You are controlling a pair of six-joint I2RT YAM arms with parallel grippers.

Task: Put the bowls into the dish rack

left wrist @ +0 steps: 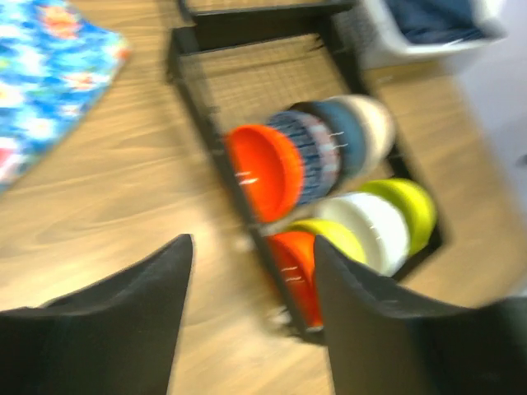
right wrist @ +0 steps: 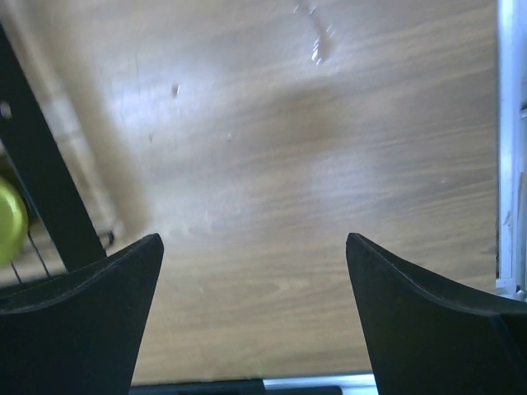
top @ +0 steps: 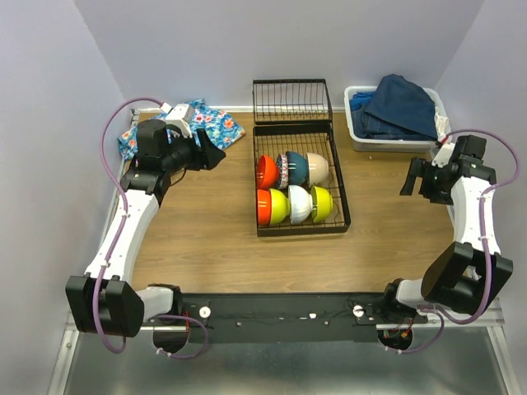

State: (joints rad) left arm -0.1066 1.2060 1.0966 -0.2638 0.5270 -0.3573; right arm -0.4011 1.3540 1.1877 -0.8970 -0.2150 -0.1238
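The black wire dish rack stands mid-table with its hinged end panel at the far side. Several bowls stand on edge in it in two rows: red-orange, blue-white patterned, dark blue and beige behind; orange, yellow-green, white and yellow-green in front. The left wrist view shows the same bowls in the rack. My left gripper is open and empty, left of the rack. My right gripper is open and empty, right of the rack, over bare table.
A blue floral cloth lies at the far left behind my left arm. A white plastic bin of blue clothes stands at the far right, close to my right arm. The rack's edge shows in the right wrist view.
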